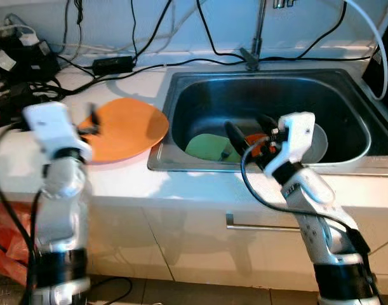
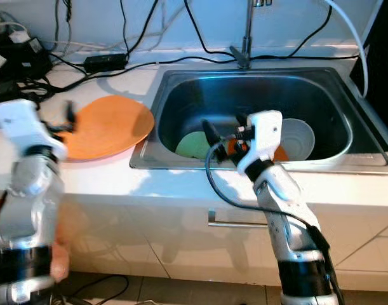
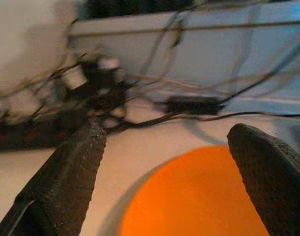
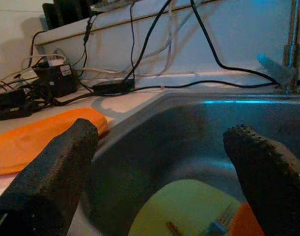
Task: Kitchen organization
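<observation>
The dishes are sitting in two places: an orange plate [image 1: 120, 129] is lying on the white table [image 1: 117, 181] at centre left of the head views, just beside the sink [image 1: 181, 95], and inside the basin a pale green plate [image 1: 206, 147], a small orange dish [image 2: 280, 153] and a grey bowl [image 2: 296, 138] are resting close together at lower centre.

The right tool [image 1: 247, 135] is hanging over the sink's front edge with its two black fingers spread apart and gripping nothing, pointing toward the green plate; in its wrist view a small fork [image 4: 219, 222] is lying on that plate between the fingers. The left tool [image 3: 164, 182] is hovering at the left edge of the orange plate, its fingers also wide apart and empty, the plate's rim showing between them.

Farther out, a faucet [image 1: 256, 38] is rising at top centre, and black cables with power bricks [image 1: 19, 54] are cluttering the upper left.

As I judge it, little is done yet: nothing is being held, every dish is waiting to be picked up, and where they belong I cannot tell.
</observation>
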Available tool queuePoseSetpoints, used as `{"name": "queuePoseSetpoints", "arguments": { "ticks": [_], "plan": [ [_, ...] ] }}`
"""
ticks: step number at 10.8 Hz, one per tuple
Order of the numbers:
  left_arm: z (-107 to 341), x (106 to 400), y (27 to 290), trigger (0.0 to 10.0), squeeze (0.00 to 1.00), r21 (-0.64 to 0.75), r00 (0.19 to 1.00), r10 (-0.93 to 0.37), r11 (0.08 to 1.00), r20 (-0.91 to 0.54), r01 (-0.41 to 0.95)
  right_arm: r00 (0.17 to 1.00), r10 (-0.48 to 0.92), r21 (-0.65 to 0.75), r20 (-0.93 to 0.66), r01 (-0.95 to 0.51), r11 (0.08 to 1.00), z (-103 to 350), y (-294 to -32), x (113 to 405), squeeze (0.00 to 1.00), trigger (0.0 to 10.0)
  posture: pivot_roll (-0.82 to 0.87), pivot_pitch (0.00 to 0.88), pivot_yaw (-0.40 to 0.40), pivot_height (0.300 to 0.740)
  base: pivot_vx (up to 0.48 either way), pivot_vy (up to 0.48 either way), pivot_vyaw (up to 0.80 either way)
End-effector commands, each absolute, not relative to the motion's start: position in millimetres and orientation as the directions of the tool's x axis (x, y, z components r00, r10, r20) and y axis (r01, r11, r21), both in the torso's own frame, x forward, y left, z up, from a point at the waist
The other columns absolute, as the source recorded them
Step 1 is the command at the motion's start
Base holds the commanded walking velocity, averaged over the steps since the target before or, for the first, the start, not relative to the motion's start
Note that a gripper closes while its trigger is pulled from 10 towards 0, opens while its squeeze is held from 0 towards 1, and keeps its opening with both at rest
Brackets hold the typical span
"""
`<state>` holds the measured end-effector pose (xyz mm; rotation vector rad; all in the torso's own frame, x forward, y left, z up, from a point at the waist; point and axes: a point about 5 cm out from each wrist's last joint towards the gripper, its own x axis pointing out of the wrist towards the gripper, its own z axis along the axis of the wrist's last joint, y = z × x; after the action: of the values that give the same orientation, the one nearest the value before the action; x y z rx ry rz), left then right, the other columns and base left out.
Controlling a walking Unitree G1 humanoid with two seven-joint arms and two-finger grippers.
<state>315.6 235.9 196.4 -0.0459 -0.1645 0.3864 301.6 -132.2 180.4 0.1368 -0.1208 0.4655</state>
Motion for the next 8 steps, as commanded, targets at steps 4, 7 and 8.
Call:
{"name": "queuePoseSetpoints", "arguments": {
  "ticks": [4,7,8],
  "plan": [
    [158.6,331.4,240.2,10.0,0.0,-0.319,0.901,0.4,0.842,-0.17,-0.435,0.825,0.546,0.116,0.147,-0.562,0.819,190.0,-118.9,296.0,1.0,10.0,0.08,0.028,0.132,0.74,0.0,0.0,0.0],
    [158.0,342.8,226.3,10.0,0.0,-0.409,0.908,0.345,0.812,-0.237,-0.416,0.64,0.767,0.082,0.048,-0.768,0.636,185.0,-108.1,274.5,1.0,10.0,0.06,0.039,0.141,0.74,0.0,0.0,0.0],
    [156.0,342.9,226.6,10.0,0.0,-0.428,0.897,0.357,0.79,-0.262,-0.44,0.625,0.78,0.069,0.027,-0.78,0.622,183.8,-109.3,272.3,1.0,10.0,0.06,0.042,0.139,0.74,0.0,0.0,0.0]
  ]
}}
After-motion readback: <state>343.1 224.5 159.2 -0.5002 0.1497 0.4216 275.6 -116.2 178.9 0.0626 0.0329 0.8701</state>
